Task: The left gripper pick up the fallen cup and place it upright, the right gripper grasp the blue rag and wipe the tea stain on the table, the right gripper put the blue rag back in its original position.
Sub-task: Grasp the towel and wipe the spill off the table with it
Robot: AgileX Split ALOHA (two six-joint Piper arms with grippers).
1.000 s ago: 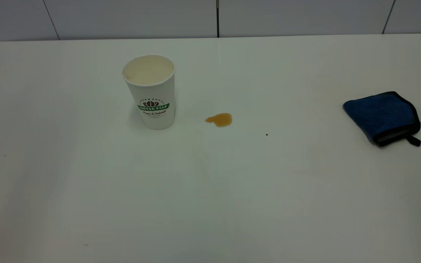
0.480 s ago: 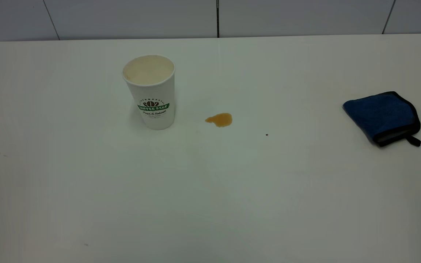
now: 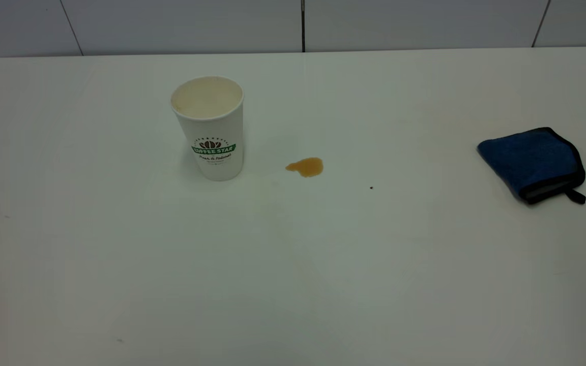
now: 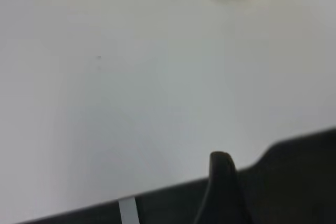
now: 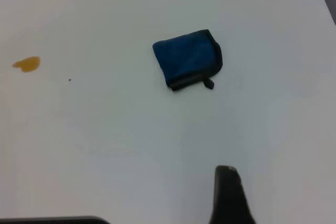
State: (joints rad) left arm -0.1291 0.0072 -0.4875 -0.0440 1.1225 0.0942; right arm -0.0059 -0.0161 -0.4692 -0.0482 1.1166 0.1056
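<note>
We see neither arm from outside. The left tool (image 4: 223, 182) and right tool (image 5: 228, 195) each show one dark finger above the plain white counter (image 3: 293, 264); we cannot tell their spread. The tall white paper cup (image 3: 210, 129) stands upright beside the small amber tea stain (image 3: 305, 166); the folded dark blue rag (image 5: 186, 59) lies well apart.

Grey panelled wall (image 3: 171, 25) with dark seams; tiny black speck (image 3: 371, 187).

green "coffee star" logo on the cup (image 3: 213, 133), smaller script beneath unreadable
</note>
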